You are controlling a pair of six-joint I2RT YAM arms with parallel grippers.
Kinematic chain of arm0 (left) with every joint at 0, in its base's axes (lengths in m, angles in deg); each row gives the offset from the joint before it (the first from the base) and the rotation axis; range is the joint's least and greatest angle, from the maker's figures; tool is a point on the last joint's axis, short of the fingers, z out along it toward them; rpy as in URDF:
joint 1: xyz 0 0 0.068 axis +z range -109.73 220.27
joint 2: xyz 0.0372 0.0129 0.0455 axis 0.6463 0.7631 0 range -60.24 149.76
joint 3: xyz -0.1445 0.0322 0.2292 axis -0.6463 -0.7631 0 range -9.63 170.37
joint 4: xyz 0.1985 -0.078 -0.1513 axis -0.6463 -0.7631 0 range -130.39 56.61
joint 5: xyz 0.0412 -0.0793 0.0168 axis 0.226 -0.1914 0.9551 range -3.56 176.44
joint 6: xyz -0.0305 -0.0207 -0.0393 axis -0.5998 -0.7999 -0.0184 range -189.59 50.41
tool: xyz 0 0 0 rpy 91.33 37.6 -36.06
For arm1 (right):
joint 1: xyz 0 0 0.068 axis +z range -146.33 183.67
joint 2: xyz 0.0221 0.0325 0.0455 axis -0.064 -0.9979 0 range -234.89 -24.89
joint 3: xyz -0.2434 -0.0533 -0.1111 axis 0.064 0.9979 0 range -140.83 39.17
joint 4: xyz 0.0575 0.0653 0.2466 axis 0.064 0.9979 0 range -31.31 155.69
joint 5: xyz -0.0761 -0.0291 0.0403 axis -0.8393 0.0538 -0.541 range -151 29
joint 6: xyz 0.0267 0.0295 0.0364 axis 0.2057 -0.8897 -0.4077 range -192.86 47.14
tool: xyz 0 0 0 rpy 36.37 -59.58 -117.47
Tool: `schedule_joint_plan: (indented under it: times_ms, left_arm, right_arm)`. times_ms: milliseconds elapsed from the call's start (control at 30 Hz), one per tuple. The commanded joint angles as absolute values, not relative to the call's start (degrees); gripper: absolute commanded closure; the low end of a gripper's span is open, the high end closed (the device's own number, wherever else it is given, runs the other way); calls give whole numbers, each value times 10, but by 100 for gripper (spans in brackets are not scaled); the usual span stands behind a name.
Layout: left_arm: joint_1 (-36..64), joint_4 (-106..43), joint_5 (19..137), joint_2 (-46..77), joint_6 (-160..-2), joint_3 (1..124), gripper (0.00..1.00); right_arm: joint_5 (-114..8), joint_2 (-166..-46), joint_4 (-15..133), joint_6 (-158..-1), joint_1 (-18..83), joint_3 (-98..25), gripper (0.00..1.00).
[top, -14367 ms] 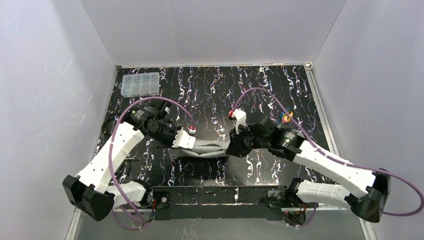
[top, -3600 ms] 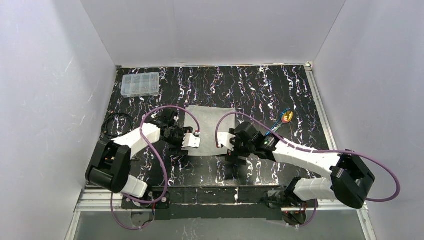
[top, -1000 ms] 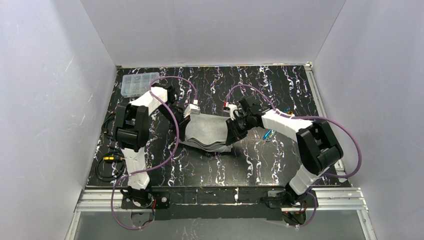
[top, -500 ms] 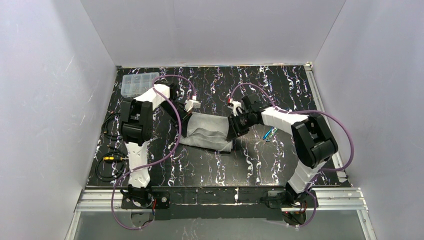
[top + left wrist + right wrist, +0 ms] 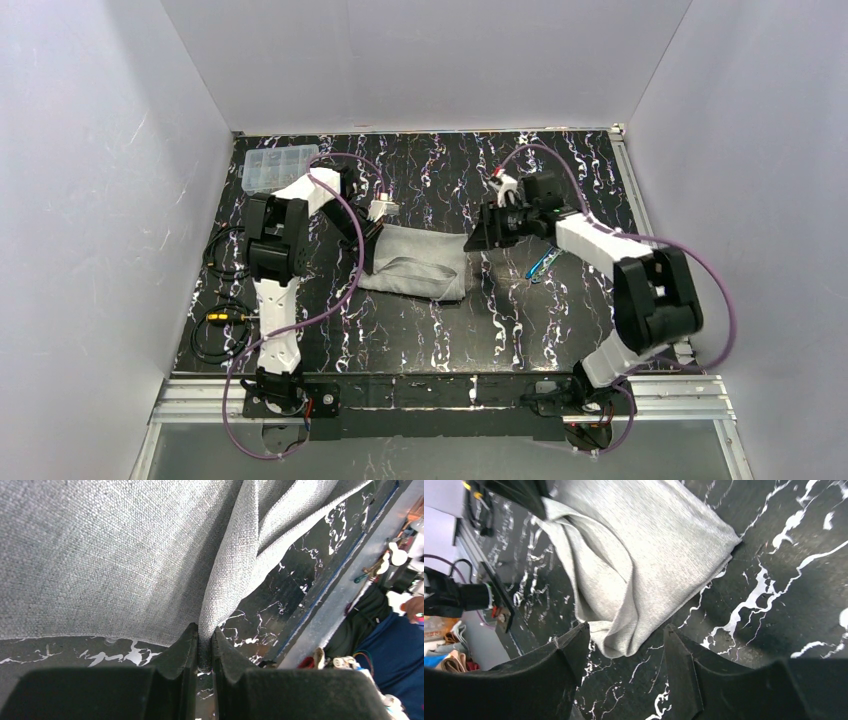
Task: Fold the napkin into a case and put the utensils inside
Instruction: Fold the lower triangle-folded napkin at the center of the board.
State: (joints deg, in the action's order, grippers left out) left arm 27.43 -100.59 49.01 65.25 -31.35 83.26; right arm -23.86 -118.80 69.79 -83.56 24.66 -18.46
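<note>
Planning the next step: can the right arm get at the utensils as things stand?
Probably yes. The right gripper is open and empty, and the utensils lie uncovered on the table close beside that arm.

Count went like this: one napkin (image 5: 415, 262), a single grey cloth. One clear compartment box (image 5: 281, 168). The utensils (image 5: 540, 266) were a tiny cluster with one blue piece showing, too small to count properly. Two arms, a left arm (image 5: 275, 240) and a right arm (image 5: 600, 240), so two grippers: the left gripper (image 5: 203, 637) and the right gripper (image 5: 624, 630), two fingers each. Two purple cables (image 5: 345, 290), one per arm. Two black cable coils (image 5: 222, 245) too.
</note>
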Motion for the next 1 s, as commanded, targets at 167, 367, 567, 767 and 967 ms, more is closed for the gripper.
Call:
schedule_joint_plan:
  times_ms: [167,367,567,767,967]
  left_arm:
    - [280,-1042,476,675,-356,873,100]
    - [280,-1046,479,681,-368,878,100]
    - [280,-1052,478,682,-370,882,100]
    - [280,-1060,474,683,-371,895,100]
    - [280,-1069,473,688,-373,913,100]
  right_arm:
    - [-191,-1075,627,-876,258,-79,39]
    - [-255,-1082,605,-896,314,-51,41]
    - [-289,-1097,591,-906,341,-52,48]
    - [-336,-1113,602,-896,349,-68,53]
    - [-340,-1119,584,-908,354,-64,55]
